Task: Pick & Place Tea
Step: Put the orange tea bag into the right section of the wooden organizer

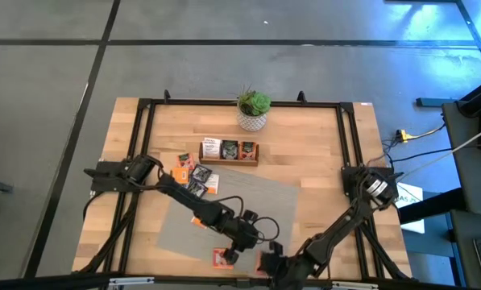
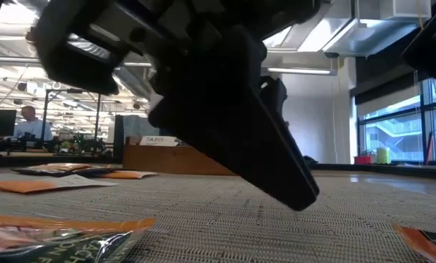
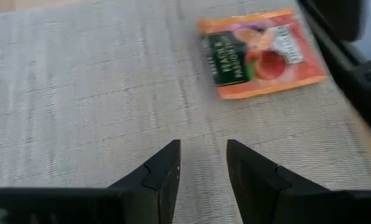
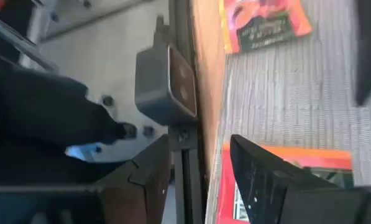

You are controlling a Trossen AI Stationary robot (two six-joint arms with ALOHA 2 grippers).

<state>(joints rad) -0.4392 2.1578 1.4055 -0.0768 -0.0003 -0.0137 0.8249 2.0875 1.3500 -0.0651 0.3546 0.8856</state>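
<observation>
1. The tabletop (image 1: 321, 153) is made of light wood, and a big grey mat (image 1: 256, 197) is laid on it.
2. A long wooden tray (image 1: 229, 161) is set on the tabletop just past the mat, with a potted plant (image 1: 253, 110) behind it. Three tea packets are stood in the tray.
3. The left tool (image 1: 232, 254) is held low over the near part of the mat. Its two dark fingers (image 3: 163, 177) are parted with a gap between them, and nothing is held in them; only bare mat is seen in the gap.
4. An orange-red tea packet (image 3: 263, 53) is seen lying flat on the mat, ahead of the left tool and off to one side, not touching it.
5. The right tool (image 1: 270, 263) is placed at the near edge of the tabletop, close beside the left tool. Its fingers (image 4: 263, 171) are also parted and nothing is gripped. One finger is over an orange packet (image 4: 284, 180) lying on the mat, and the other is past the table edge.
6. A small pile of tea packets (image 1: 196, 179) is left near the far left corner of the mat.
7. In the low view, the upper middle of the picture is blocked by a dark arm, and the packets at the front are blurred.
8. The packet under the right tool is partly hidden and cut off.
</observation>
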